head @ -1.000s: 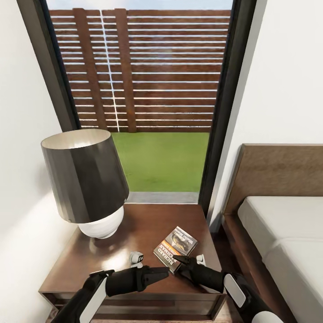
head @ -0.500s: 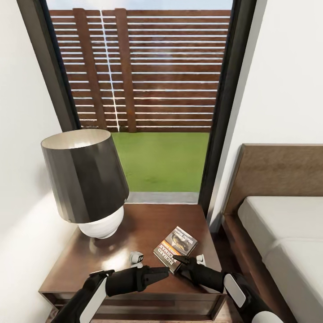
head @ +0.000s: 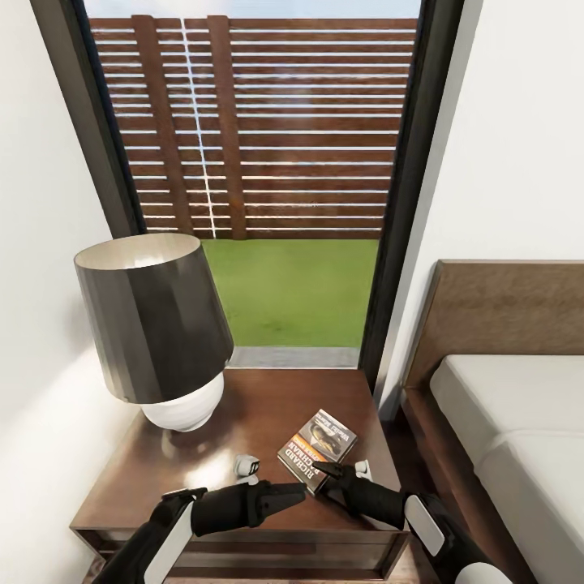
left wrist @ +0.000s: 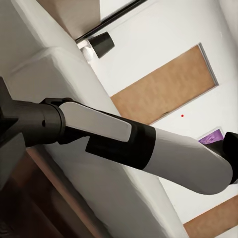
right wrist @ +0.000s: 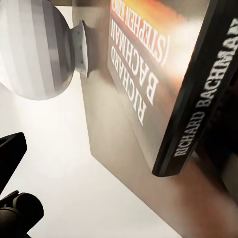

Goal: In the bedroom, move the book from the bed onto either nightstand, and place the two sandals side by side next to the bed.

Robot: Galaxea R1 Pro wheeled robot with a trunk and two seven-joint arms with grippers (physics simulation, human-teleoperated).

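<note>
The book (head: 318,448) lies flat on the nightstand (head: 268,397), toward its front right, cover up with orange band and white lettering. My right gripper (head: 344,470) is at the book's near edge, fingers spread, one dark finger over the cover and the other off its right side. In the right wrist view the book (right wrist: 144,64) is very close, spine reading "Richard Bachman". My left gripper (head: 298,489) hovers low over the nightstand's front, fingers together, pointing at the book. The bed (head: 503,405) stands to the right. The sandals are out of view.
A lamp (head: 150,324) with a dark shade and white base fills the nightstand's back left. A small white object (head: 246,466) sits near my left gripper. A tall window is behind, and a narrow strip of floor (head: 410,454) separates nightstand and bed.
</note>
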